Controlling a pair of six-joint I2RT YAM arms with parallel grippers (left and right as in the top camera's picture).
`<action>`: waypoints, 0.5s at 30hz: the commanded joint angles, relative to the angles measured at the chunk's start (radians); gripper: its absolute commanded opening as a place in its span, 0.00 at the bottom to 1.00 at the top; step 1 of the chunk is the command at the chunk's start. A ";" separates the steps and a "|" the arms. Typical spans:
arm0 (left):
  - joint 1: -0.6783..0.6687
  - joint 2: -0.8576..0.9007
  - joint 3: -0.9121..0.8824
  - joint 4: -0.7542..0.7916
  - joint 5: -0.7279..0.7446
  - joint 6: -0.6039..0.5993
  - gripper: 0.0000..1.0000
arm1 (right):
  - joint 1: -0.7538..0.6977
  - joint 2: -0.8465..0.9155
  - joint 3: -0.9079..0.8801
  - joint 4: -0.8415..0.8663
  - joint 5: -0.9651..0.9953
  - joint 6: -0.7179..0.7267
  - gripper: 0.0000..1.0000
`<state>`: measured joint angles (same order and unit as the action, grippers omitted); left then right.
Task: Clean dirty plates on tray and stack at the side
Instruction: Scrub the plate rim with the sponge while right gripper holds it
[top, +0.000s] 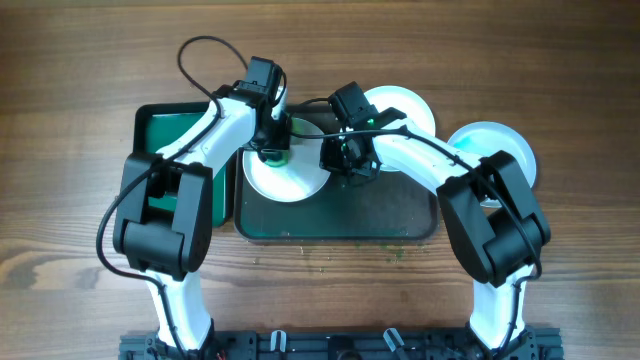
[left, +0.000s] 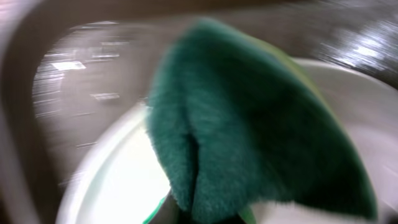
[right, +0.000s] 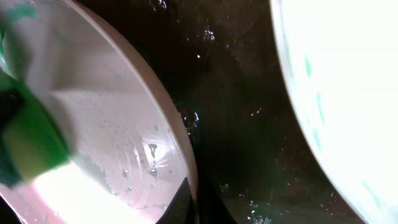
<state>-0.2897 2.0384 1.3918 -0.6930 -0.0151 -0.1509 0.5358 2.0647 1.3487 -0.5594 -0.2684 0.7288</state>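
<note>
Green sponge (left: 249, 124) sits pinched in my L gripper (top: 272, 146), jaws closed on it, pressed onto the wet plate (top: 295, 180). R gripper (top: 350, 160) is closed too, clamped on that plate's right rim as far as I can see. The plate lies at the left end of the dark tray (top: 380, 215). 2nd plate (top: 405, 105), w/ teal streaks, overlaps the tray's far R corner. 3rd plate (top: 495, 140) lies off-tray on the wood table (top: 60, 150), partly under my R arm. Small green-lined tray (top: 165, 125) sits just left.

text: none legible | labels/brands: none | numbers/signs: none | views: overhead, left wrist, right wrist
</note>
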 joint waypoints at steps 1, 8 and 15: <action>0.005 -0.013 -0.007 -0.040 -0.266 -0.281 0.04 | 0.000 0.024 -0.031 -0.010 0.065 -0.019 0.04; -0.011 -0.013 -0.007 -0.242 -0.063 -0.325 0.04 | 0.000 0.024 -0.031 -0.009 0.065 -0.019 0.04; -0.049 -0.013 -0.007 -0.247 0.421 -0.041 0.04 | 0.000 0.024 -0.031 -0.004 0.061 -0.023 0.04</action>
<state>-0.3176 2.0346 1.3937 -0.9657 0.1501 -0.3317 0.5388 2.0647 1.3468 -0.5541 -0.2653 0.7021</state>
